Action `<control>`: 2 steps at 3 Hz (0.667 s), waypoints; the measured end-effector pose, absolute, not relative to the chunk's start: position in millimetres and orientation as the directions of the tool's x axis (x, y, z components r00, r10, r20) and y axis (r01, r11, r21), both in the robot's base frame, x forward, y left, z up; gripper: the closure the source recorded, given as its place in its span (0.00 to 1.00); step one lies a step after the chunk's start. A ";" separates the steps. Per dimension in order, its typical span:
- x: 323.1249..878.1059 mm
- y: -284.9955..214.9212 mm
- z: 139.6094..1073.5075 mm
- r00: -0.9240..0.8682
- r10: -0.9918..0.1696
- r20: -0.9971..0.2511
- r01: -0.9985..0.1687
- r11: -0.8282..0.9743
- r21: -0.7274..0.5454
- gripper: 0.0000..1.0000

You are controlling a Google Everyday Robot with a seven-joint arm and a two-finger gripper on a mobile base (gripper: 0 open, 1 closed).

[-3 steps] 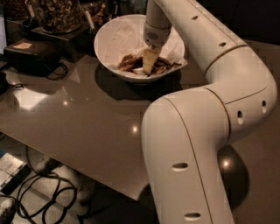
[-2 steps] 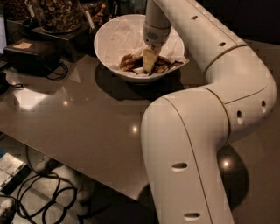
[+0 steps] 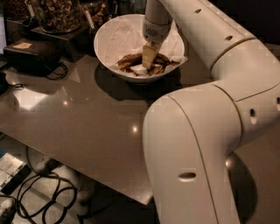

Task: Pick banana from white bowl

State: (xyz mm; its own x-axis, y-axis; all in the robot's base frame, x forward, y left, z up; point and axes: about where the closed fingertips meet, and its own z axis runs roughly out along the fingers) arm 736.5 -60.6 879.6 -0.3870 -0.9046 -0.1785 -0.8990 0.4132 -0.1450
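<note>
The tool (image 3: 148,60) sits down inside the white bowl (image 3: 107,41) over the banana (image 3: 128,60): tool matt cream plastic, bowl glossy glazed white lined with crumpled paper napkin (image 3: 127,33), banana skin dull, blotchy brown. On the arm (image 3: 205,131), shells are smooth off-white plastic with a satin sheen; the tabletop (image 3: 87,113) is a polished grey-brown slab, glossy enough to throw lamp highlights. The glass jar of nuts (image 3: 57,13) is clear and shiny, the black pouch (image 3: 30,50) near it matt, the cables (image 3: 39,192) below rubbery black.

Glossy brown tabletop (image 3: 87,127) with light glints, black cables (image 3: 70,194) on floor (image 3: 41,201) below.
</note>
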 end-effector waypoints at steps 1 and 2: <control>721.3 -58.1 899.3 -0.387 -0.897 -0.213 -0.882 0.428 -0.199 1.00; 716.1 -58.8 894.2 -0.386 -0.899 -0.204 -0.885 0.424 -0.192 1.00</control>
State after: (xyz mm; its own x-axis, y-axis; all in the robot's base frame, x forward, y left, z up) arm 716.1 -58.8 894.2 -0.3862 -0.8995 -0.2044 -0.8851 0.4238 -0.1924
